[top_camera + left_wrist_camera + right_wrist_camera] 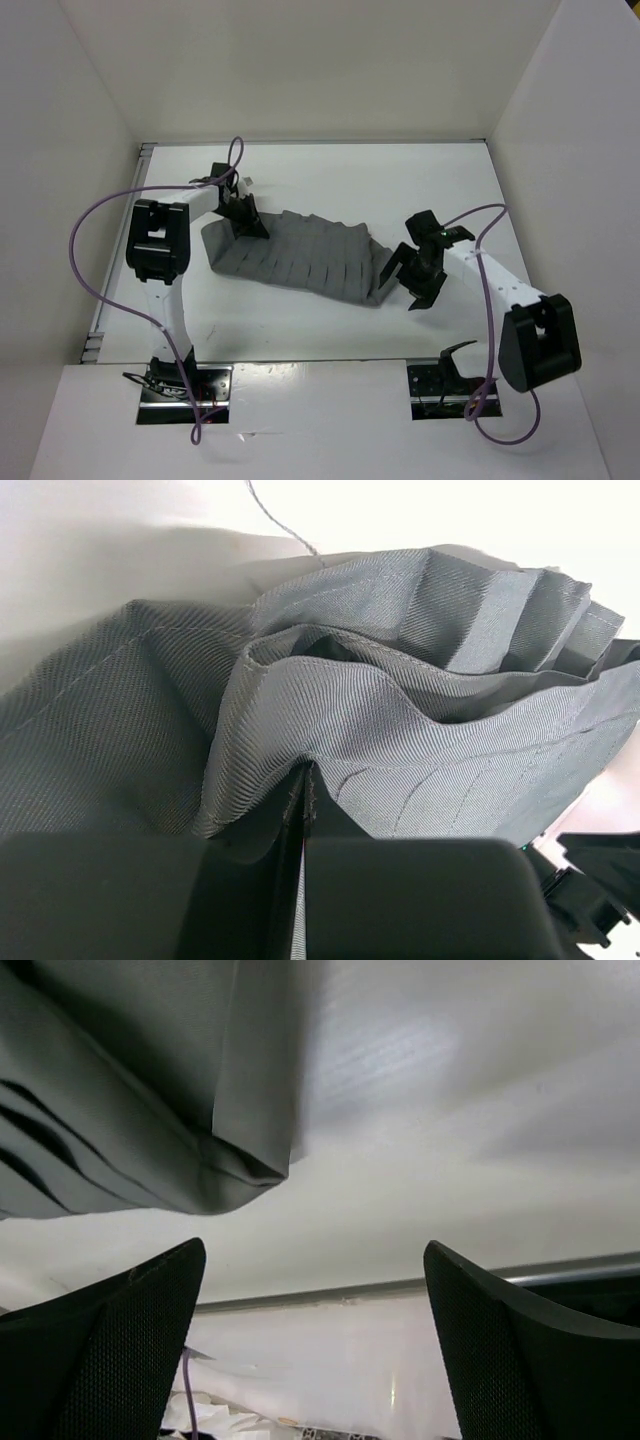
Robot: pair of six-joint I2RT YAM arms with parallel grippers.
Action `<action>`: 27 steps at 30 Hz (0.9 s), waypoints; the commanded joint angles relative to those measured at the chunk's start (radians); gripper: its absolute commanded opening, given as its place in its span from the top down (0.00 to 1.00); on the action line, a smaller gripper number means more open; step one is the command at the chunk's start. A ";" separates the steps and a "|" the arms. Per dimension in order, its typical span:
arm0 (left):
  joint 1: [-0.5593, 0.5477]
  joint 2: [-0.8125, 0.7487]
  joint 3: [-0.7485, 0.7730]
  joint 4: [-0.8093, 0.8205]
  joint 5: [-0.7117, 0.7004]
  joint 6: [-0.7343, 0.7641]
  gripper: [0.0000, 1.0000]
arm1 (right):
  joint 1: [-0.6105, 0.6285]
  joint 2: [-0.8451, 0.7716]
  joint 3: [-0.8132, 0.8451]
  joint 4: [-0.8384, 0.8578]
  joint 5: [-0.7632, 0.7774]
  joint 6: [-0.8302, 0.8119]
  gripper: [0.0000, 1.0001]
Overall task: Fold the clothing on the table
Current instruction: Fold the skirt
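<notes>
**Left gripper [243, 216] clamped on clothing [300, 255]; right gripper [408, 284] wide open**

The left gripper is closed tight on the left end of the clothing, with fabric bunched at its tips (the wrist view confirms the pinch). The clothing lies as a pleated grey band across the middle of the table [330, 175], slanting toward the near edge at its right end. The right gripper stands at that right end, jaws spread wide and holding nothing. The garment's corner sits just beside one finger.
</notes>
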 commanded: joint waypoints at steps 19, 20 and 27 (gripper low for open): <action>0.037 -0.008 -0.075 -0.006 -0.143 0.047 0.96 | 0.057 0.414 0.120 0.460 -0.040 -0.083 0.05; 0.037 -0.008 -0.075 -0.006 -0.143 0.047 0.96 | 0.072 0.429 0.131 0.446 -0.040 -0.083 0.06; 0.046 -0.068 -0.075 0.004 -0.003 0.073 0.96 | 0.109 0.484 0.157 0.487 -0.040 -0.092 0.77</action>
